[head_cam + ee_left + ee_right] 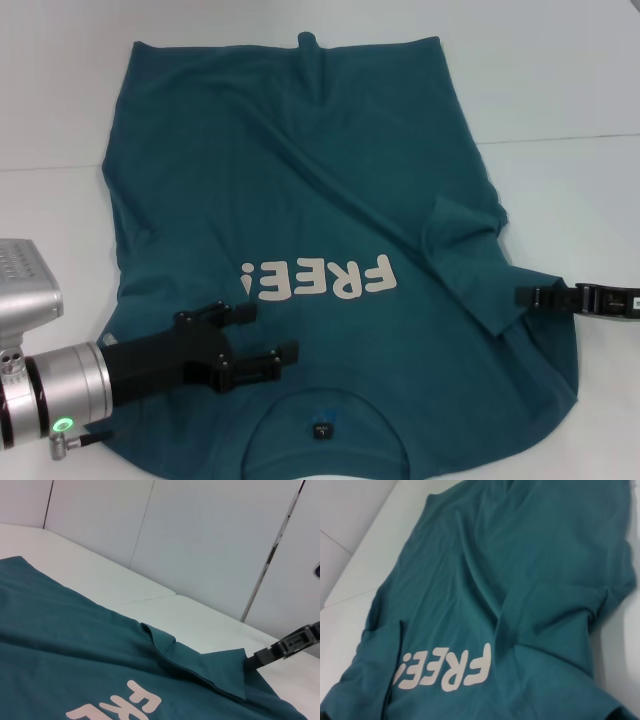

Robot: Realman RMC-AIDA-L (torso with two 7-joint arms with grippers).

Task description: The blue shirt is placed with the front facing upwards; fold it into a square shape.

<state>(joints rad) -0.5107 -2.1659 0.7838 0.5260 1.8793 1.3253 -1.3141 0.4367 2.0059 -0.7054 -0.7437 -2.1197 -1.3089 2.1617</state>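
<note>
The blue shirt (300, 170) lies front up on the white table, with its cream "FREE!" lettering (320, 280) upside down to me and its collar and dark neck label (322, 432) nearest me. My left gripper (265, 333) hovers open over the shirt's near left shoulder, holding nothing. My right gripper (519, 296) is part open at the edge of the right sleeve, which is folded inward over the body. In the left wrist view the right gripper (248, 662) is at that sleeve corner of the shirt (75, 650). The right wrist view shows the shirt (520, 580) and its lettering.
The white table (560, 90) reaches beyond the shirt at the back and on both sides, with a seam line across it. White wall panels (200, 540) stand behind the table in the left wrist view. The shirt's hem lies mostly flat at the far edge, with a small tuck at its middle.
</note>
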